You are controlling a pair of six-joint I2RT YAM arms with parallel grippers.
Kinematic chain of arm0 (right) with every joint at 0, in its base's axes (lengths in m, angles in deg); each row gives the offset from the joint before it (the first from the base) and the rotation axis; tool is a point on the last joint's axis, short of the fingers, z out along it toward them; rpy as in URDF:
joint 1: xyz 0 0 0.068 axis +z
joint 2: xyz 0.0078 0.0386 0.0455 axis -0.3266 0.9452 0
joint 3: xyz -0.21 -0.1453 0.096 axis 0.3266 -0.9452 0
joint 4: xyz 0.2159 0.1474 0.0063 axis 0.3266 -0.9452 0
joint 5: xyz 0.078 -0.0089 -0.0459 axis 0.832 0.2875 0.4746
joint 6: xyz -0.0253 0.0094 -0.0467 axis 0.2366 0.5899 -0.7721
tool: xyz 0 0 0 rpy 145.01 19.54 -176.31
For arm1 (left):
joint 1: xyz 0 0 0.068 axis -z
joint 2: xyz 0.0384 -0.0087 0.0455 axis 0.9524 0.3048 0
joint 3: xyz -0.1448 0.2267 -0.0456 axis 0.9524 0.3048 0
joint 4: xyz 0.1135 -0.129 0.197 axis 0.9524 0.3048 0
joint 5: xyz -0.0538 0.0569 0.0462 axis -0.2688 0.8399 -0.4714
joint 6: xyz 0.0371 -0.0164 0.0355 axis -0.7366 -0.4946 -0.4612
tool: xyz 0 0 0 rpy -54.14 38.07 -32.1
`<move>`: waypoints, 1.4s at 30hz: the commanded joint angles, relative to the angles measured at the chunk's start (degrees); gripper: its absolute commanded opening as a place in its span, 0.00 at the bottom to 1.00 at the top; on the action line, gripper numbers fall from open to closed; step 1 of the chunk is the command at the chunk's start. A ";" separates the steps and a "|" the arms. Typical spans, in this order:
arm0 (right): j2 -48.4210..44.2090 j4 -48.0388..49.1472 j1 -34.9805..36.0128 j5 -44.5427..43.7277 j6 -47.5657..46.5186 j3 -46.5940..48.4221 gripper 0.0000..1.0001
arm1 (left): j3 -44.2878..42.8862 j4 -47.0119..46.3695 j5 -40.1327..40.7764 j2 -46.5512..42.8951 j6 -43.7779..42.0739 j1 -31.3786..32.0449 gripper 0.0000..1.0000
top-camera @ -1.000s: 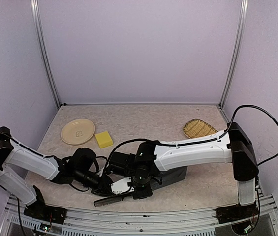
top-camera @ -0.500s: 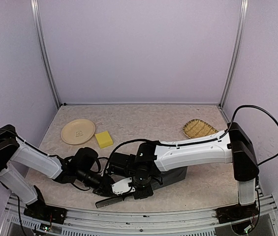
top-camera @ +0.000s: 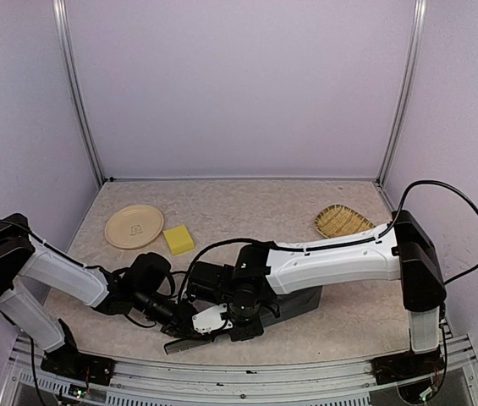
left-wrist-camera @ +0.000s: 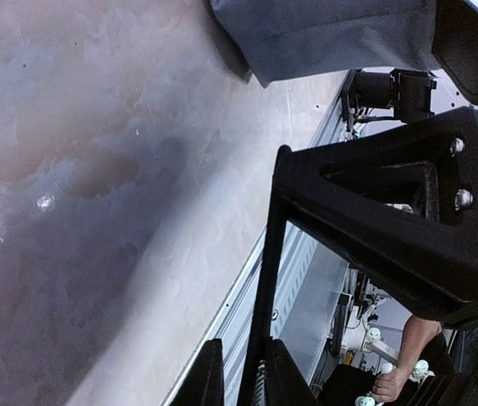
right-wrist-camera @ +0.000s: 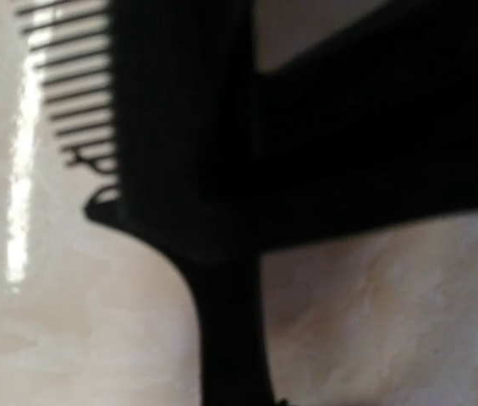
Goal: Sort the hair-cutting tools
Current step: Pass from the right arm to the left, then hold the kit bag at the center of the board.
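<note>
Since 1 second ago the left arm has edged toward the middle of the tabletop [top-camera: 247,203], while the long black comb [top-camera: 188,346] has barely shifted. It is held up over the near edge, just in front of both wrists. The left gripper [top-camera: 189,324] hangs close over its middle and the right gripper [top-camera: 240,331] stands at its right end. The right jaws are pinching the comb, while the left jaws are slightly open. Behind them the grey pouch [top-camera: 304,298] lies under the right arm. Farther back sit the beige plate [top-camera: 134,226], yellow block [top-camera: 178,239] and woven basket [top-camera: 341,222]. With 2 grippers crowded at the edge, they could knock together, or a nudge could knock the thin comb loose onto the rail.
</note>
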 commanded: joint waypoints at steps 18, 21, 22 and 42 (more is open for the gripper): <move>-14.38 3.89 -5.29 3.51 -4.15 4.03 0.42 | -15.84 28.72 5.58 -12.68 -7.43 -2.98 0.00; -20.26 5.24 -11.38 9.50 -4.04 3.91 0.49 | -22.42 33.38 11.89 -17.27 -8.87 -4.02 0.00; -22.33 5.46 -13.76 10.90 -3.91 3.46 0.50 | -24.24 32.92 13.88 -18.31 -9.31 -3.95 0.00; -34.13 4.43 -61.42 41.60 -4.59 -25.95 0.55 | -44.39 -14.64 39.02 11.03 -35.56 10.73 0.00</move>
